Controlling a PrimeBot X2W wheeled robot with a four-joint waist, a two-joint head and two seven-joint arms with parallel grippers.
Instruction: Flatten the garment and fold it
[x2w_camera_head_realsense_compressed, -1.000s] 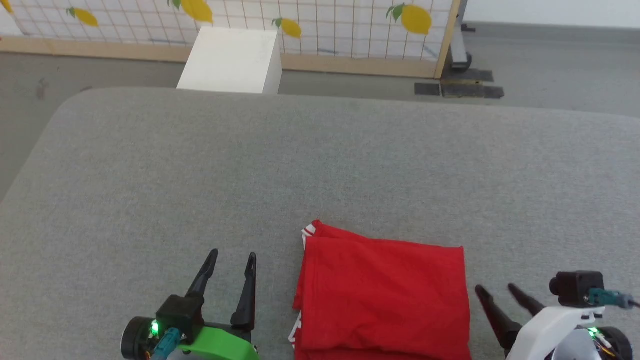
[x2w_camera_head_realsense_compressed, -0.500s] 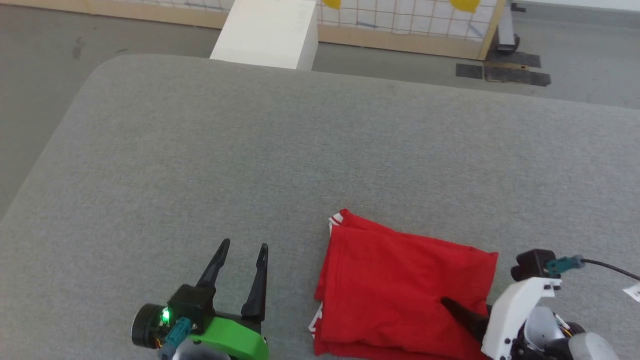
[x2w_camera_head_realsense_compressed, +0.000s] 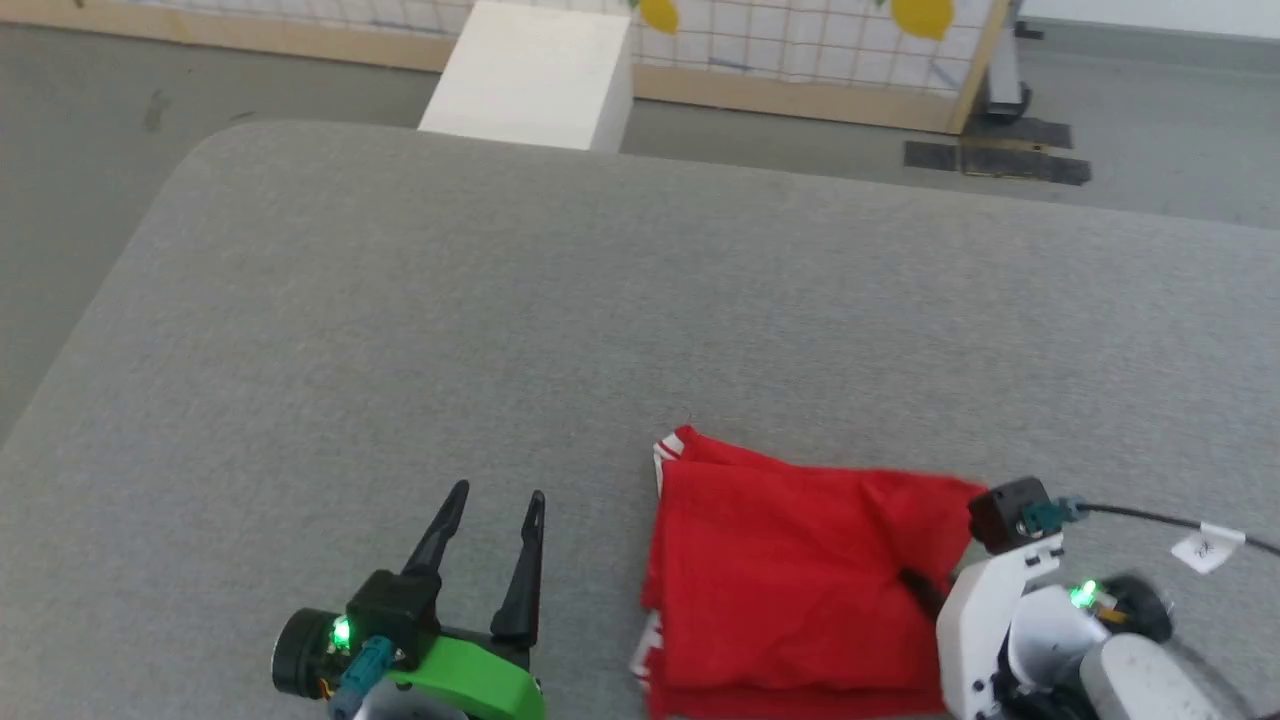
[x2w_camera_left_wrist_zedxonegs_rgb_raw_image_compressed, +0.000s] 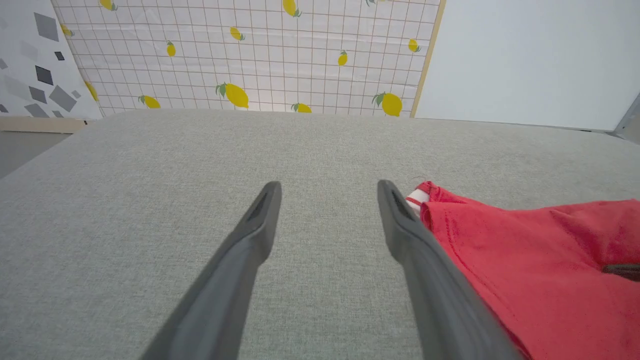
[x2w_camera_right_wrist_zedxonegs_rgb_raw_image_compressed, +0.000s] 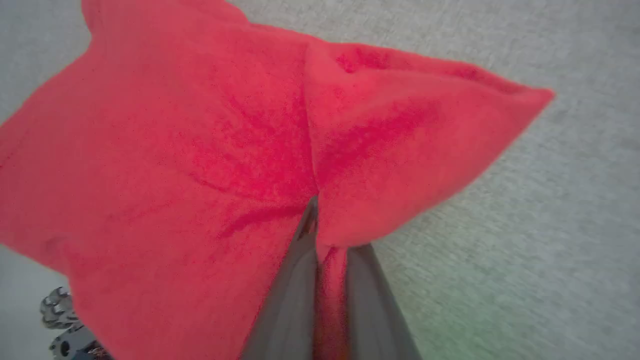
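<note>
Right gripper (x2w_camera_right_wrist_zedxonegs_rgb_raw_image_compressed: 327, 250) was clamped on the garment (x2w_camera_head_realsense_compressed: 790, 580) at its right edge. Folded garment lay on grey table (x2w_camera_head_realsense_compressed: 400, 300), near its front edge. Left gripper (x2w_camera_head_realsense_compressed: 497, 500) sat beside it, fingers apart, empty. Judged best: pull low, slowly, keeping layers stacked.

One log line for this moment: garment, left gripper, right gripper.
garment: folded, on grey surface | left gripper: open, beside garment | right gripper: shut on garment edge
</note>
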